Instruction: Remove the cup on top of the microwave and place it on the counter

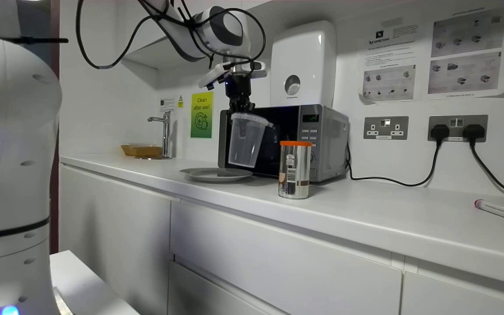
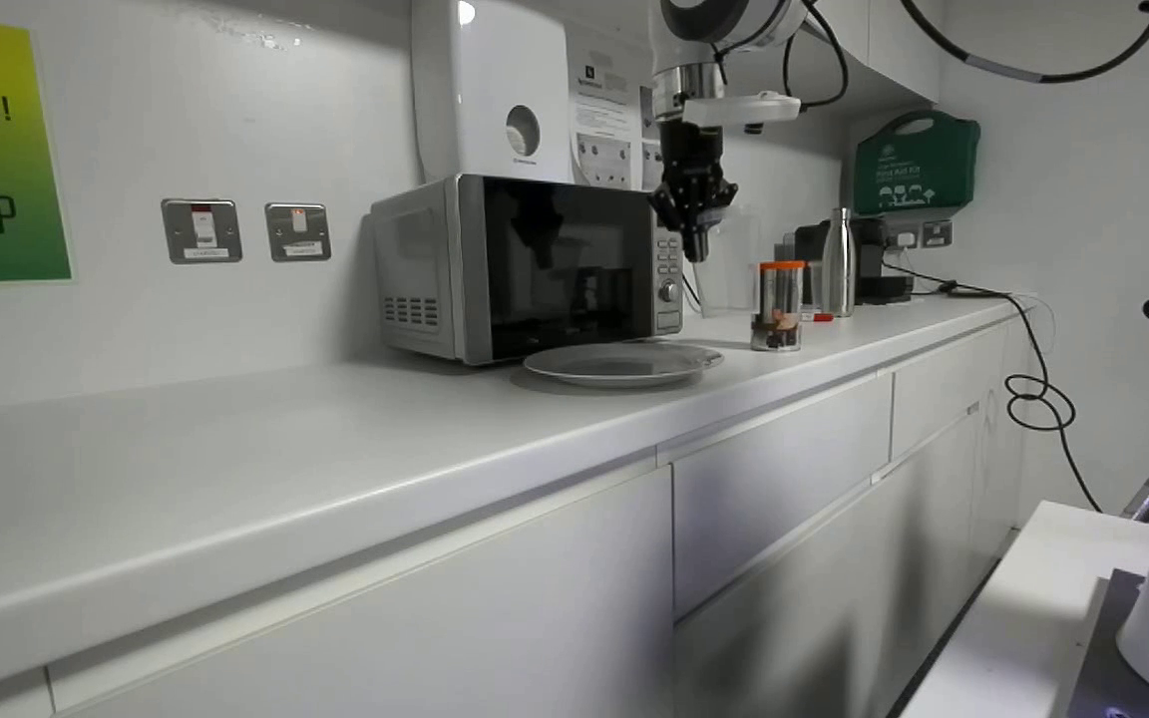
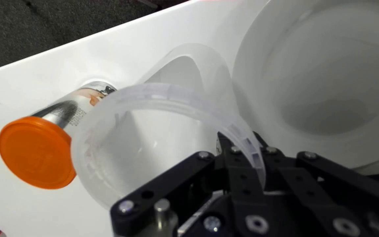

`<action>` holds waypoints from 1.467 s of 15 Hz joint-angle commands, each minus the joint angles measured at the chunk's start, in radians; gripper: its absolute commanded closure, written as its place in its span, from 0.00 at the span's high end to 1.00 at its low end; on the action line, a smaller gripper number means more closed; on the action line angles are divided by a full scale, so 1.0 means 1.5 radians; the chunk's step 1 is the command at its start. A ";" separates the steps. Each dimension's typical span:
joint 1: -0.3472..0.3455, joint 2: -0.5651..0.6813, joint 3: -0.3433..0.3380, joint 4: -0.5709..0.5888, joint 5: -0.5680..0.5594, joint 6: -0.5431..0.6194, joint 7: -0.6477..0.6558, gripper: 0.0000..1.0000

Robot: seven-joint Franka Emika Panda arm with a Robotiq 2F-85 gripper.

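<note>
Basically, cup (image 1: 246,142) points mouth-up, long axis near-vert. w/ slight tilt, hung abv. counter (image 1: 365,210), in front of microwave (image 1: 283,127); end effector (image 1: 240,107) clamped on its rim. In an exterior view cup (image 2: 730,261) barely shows, see-through; wrist view cuts off plate (image 3: 314,65).

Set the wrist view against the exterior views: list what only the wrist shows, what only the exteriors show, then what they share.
Only the wrist view: a look down into the clear cup through its open rim, and the orange lid nearly face-on.

Only the exterior views: the microwave's control panel and the white wall box, in both exterior views; the tap in an exterior view; the green first-aid kit in an exterior view.

Shared: the hand, the cup it holds, the plate, the metal canister and the counter.
</note>
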 commanded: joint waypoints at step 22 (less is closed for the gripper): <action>-0.006 -0.047 0.038 -0.157 0.010 0.174 0.010 0.01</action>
